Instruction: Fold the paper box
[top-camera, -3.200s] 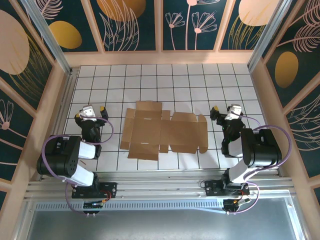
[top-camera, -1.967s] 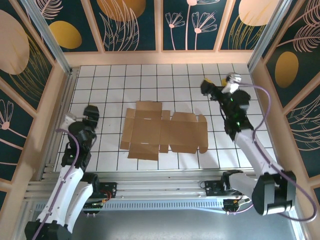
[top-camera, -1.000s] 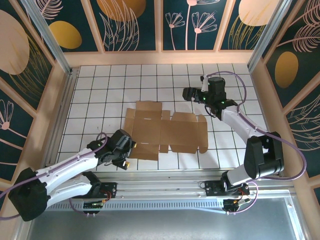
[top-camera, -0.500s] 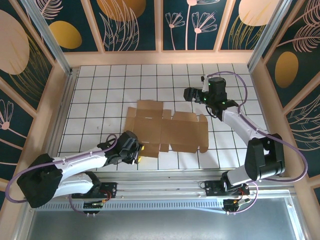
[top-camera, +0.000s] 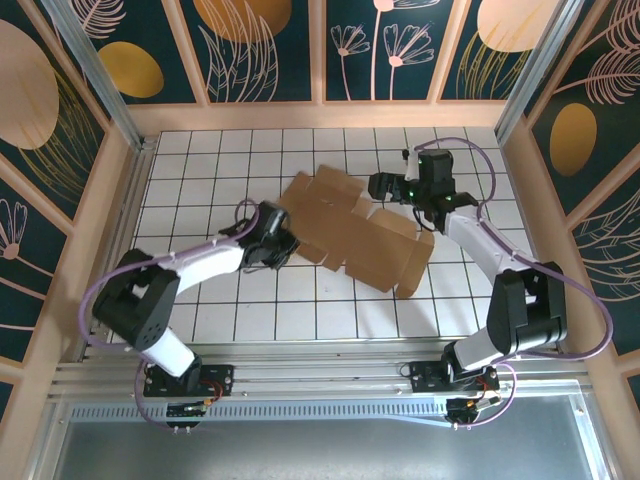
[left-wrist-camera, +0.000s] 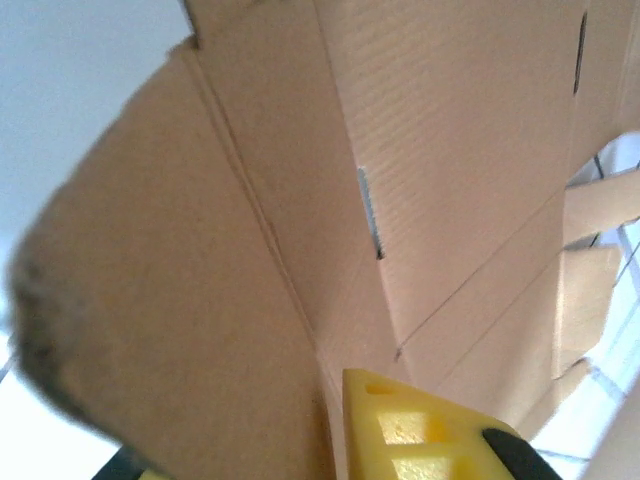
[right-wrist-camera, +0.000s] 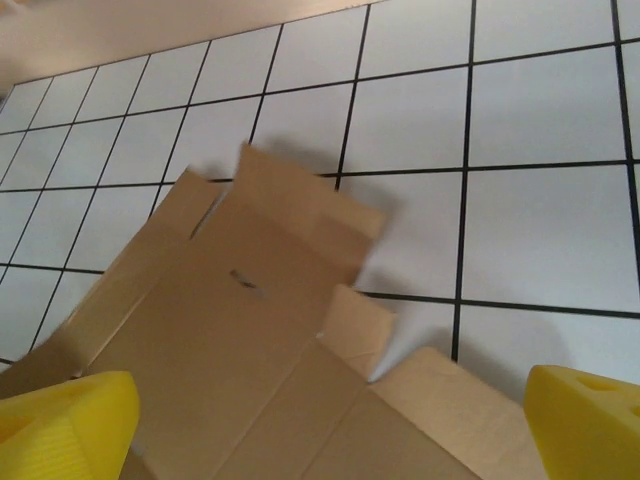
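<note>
Firstly, risk: plain brown die-cut cardboard box sheet (top-camera: 352, 228) sliding or creasing off-score, if dragged by one flap.
Box place: mid table (top-camera: 200, 160), lying diagonally.
Left pincer (top-camera: 282, 245): at sheet's left flap; grasp impossible to tell.
Right pincer (top-camera: 382, 187): spread wide, just over far-right edge.

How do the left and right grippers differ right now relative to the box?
The left gripper sits at the paper box's left edge, cardboard close against its camera; the right gripper is at the far edge, looking down on the sheet. The right jaws stand wide open; the left jaws are mostly shut. Both have yellow fingertips.
</note>
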